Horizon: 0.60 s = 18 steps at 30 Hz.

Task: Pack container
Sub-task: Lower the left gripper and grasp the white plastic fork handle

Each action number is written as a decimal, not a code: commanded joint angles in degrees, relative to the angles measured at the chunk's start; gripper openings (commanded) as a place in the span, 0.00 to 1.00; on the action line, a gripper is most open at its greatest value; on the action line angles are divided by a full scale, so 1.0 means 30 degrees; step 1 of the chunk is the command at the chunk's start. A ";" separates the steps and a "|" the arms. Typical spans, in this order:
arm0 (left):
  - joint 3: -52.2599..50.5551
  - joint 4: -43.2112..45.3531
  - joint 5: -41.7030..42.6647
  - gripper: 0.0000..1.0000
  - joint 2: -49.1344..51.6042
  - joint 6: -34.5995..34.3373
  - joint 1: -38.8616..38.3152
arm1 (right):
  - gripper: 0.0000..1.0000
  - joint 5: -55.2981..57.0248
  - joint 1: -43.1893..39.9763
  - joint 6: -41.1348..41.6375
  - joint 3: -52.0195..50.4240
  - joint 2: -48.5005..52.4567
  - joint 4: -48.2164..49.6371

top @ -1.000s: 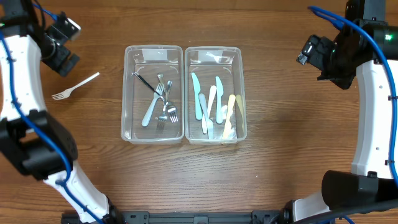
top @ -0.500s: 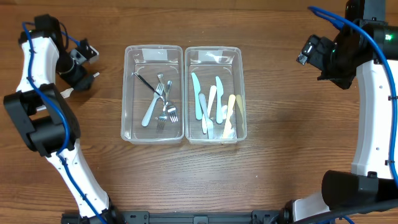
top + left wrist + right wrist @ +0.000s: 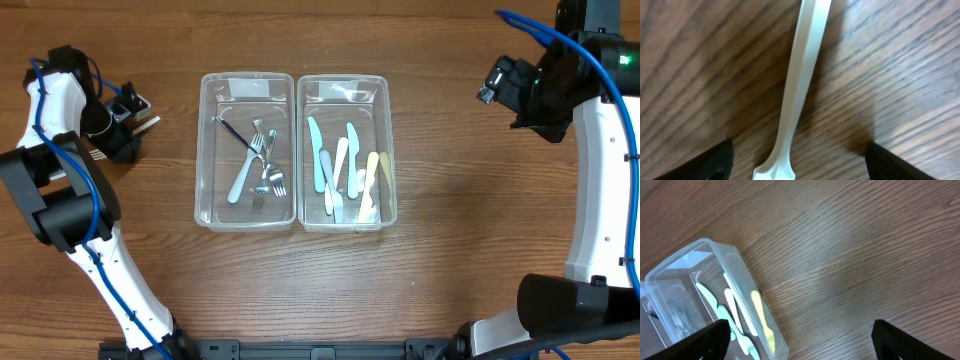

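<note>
left gripper (image 3: pixel 120 138): jaws apart, down low over the table (image 3: pixel 450 260) to the left of both tubs. I see it straddling the white fork (image 3: pixel 795 85).
left fingers (image 3: pixel 715 162): in the wrist view, one dark tip sits on each side of the fork's handle. Bare wood shows between each tip and the plastic, so I make out no contact.
white fork: lying flat and loose on the wood, well to the left of the left container (image 3: pixel 210 150). The handle end points up toward the tubs. In the overhead the tines poke out on the other side of the gripper.
right gripper (image 3: pixel 801 340): jaws wide, nothing between them. It's held out at the right side of the table, well apart from both tubs.
left container: clear tub holding a small pile of forks, some metal, one with a pale blue handle, plus a thin dark one. I can't get an exact count.
right container (image 3: pixel 385 150): clear tub right beside the left one, long sides together. It holds pastel plastic knives in blue, white and yellow, lying roughly lengthwise.
</note>
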 commanded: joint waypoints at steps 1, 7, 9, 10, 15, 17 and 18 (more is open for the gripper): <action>-0.1027 0.0087 -0.0182 0.81 0.0219 0.0306 0.0095 | 0.92 -0.0036 -0.0044 -0.0044 0.0015 -0.0044 0.0109; -0.1049 0.0663 -0.0058 0.61 0.0219 0.0284 -0.0058 | 0.93 -0.0036 -0.0044 -0.0044 0.0015 -0.0044 0.0109; -0.1049 0.0663 -0.0044 0.53 0.0219 0.0291 -0.0087 | 0.93 -0.0036 -0.0044 -0.0044 0.0015 -0.0044 0.0109; -0.1049 0.0656 -0.0044 0.50 0.0219 0.0284 -0.0087 | 0.93 -0.0044 -0.0044 -0.0044 0.0015 -0.0044 0.0109; -0.1049 0.0648 -0.0051 0.32 0.0219 0.0284 -0.0087 | 0.93 -0.0051 -0.0044 -0.0036 0.0015 -0.0044 0.0109; -0.1049 0.0641 -0.0051 0.20 0.0219 0.0284 -0.0087 | 0.93 -0.0051 -0.0044 -0.0044 0.0015 -0.0044 0.0109; -0.1049 0.0641 -0.0051 0.16 0.0219 0.0277 -0.0087 | 0.93 -0.0051 -0.0044 -0.0044 0.0015 -0.0044 0.0109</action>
